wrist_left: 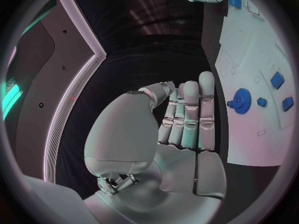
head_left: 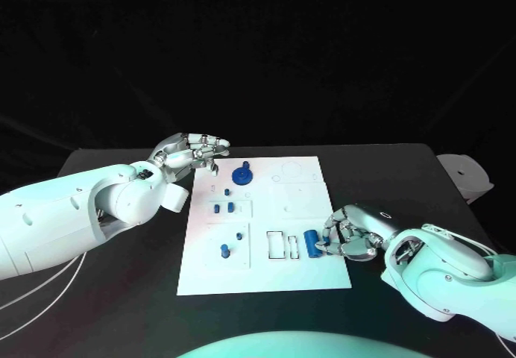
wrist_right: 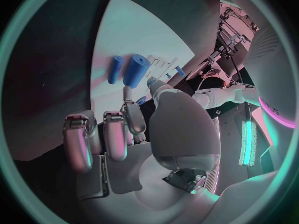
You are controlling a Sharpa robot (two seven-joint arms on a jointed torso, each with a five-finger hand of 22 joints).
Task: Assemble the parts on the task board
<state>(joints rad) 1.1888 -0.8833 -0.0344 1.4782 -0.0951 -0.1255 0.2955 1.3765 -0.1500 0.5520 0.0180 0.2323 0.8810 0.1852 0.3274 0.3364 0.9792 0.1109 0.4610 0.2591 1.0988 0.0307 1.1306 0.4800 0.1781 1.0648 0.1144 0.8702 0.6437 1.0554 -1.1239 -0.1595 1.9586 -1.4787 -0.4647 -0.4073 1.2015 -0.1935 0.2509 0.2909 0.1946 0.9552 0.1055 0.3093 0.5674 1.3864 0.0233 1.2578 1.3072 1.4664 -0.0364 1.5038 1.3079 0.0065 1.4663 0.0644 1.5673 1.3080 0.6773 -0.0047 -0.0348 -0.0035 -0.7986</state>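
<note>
The right hand [head_left: 350, 233] lies nearest, at the white task board's [head_left: 312, 276] right edge, its fingers [wrist_right: 132, 118] near a smooth blue cylinder [head_left: 311, 242] but not closed on it. Other blue parts sit on the flat board: a toothed gear [head_left: 243, 176] and small blocks [head_left: 225, 206], too small to detail. The left hand [head_left: 192, 155] hovers off the board's far left corner over the black desk [head_left: 118, 168], fingers curled, holding nothing.

The task board [head_left: 285, 224] is white on a black table [head_left: 107, 283]. On the board, a blue gear [head_left: 243, 177] lies at the far end — smaller blue parts [head_left: 225, 206] sit nearer its middle — and a blue cylinder [head_left: 311, 242] lies by its right edge. Both hands — left hand [head_left: 194, 154] and right hand [head_left: 350, 233] — are silver on white arms.
</note>
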